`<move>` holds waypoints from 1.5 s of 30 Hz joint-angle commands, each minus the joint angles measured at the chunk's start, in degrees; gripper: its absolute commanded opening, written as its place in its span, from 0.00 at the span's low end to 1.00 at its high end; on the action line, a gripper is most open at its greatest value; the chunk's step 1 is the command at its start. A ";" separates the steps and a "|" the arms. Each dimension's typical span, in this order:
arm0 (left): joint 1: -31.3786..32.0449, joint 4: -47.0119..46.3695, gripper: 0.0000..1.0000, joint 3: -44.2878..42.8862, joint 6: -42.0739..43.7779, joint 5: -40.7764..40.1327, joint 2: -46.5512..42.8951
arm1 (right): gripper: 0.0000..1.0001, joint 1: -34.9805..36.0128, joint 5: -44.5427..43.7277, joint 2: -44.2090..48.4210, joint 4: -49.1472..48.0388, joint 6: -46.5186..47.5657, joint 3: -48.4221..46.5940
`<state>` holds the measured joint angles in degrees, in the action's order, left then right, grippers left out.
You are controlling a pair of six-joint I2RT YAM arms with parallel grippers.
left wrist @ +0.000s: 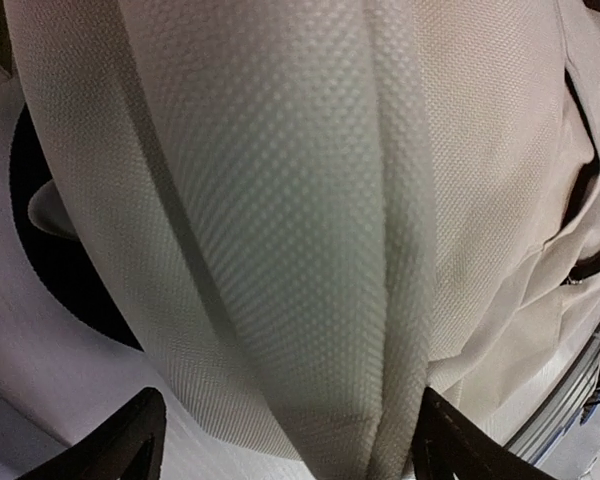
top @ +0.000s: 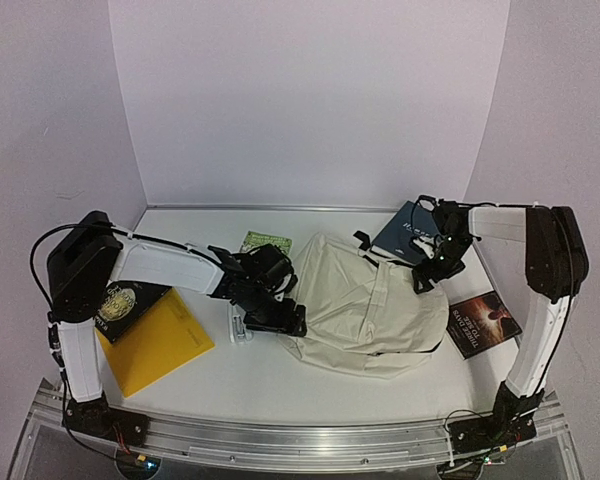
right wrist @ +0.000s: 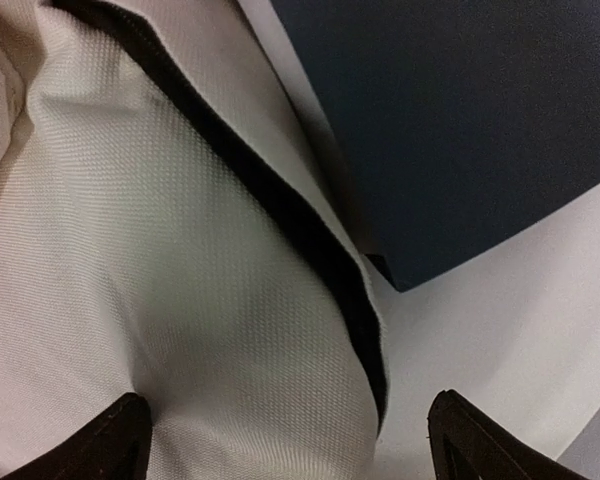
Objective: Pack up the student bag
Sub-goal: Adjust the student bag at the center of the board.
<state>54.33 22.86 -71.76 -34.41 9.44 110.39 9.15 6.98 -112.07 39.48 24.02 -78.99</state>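
The student bag (top: 365,305), a large cream fabric backpack with black trim, lies flat mid-table. My left gripper (top: 288,318) is at its left edge. In the left wrist view the gripper (left wrist: 290,450) is open, fingers (left wrist: 130,440) wide apart, with a fold of bag fabric (left wrist: 280,230) between them. My right gripper (top: 430,272) is at the bag's upper right corner. In the right wrist view it (right wrist: 290,450) is open over the bag (right wrist: 180,300) and its black zipper edge (right wrist: 320,250). A dark blue book (top: 405,232) lies just beyond, also seen from the right wrist (right wrist: 460,120).
A dark book with a reddish cover (top: 483,322) lies right of the bag. A yellow book (top: 155,340) and a black book with a gold emblem (top: 125,303) lie at the left under my left arm. A small green item (top: 265,240) lies behind the bag.
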 commanded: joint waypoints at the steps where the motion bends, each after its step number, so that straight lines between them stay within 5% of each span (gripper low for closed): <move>1: -0.55 -3.11 0.74 -5.78 -2.89 -2.59 3.75 | 0.91 0.08 2.78 -1.07 1.13 1.21 1.40; 10: -10.10 -2.43 0.44 -6.20 -7.03 -1.33 5.12 | 0.65 1.52 10.28 -0.26 3.03 1.81 5.78; 22: -20.34 2.73 0.26 -3.77 -5.86 -4.38 0.53 | 0.49 12.15 19.54 -0.12 4.92 0.85 5.52; 27: -19.67 2.56 0.20 -6.63 -0.75 -1.92 -0.93 | 0.22 13.16 23.96 2.65 6.73 -0.11 3.81; 32: -16.20 5.53 0.16 -14.26 3.79 -4.07 0.27 | 0.14 13.00 20.97 12.74 7.45 0.04 8.39; 42: -16.51 7.03 0.13 -27.06 7.12 -4.85 9.02 | 0.21 13.48 18.40 17.35 7.59 0.47 14.81; 45: -17.69 8.74 0.23 -32.24 7.42 -5.01 12.72 | 0.40 14.75 22.86 16.14 8.34 -0.17 12.77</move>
<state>38.27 31.79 -96.51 -28.30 5.45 119.34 21.89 23.98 -94.84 46.84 22.82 -63.85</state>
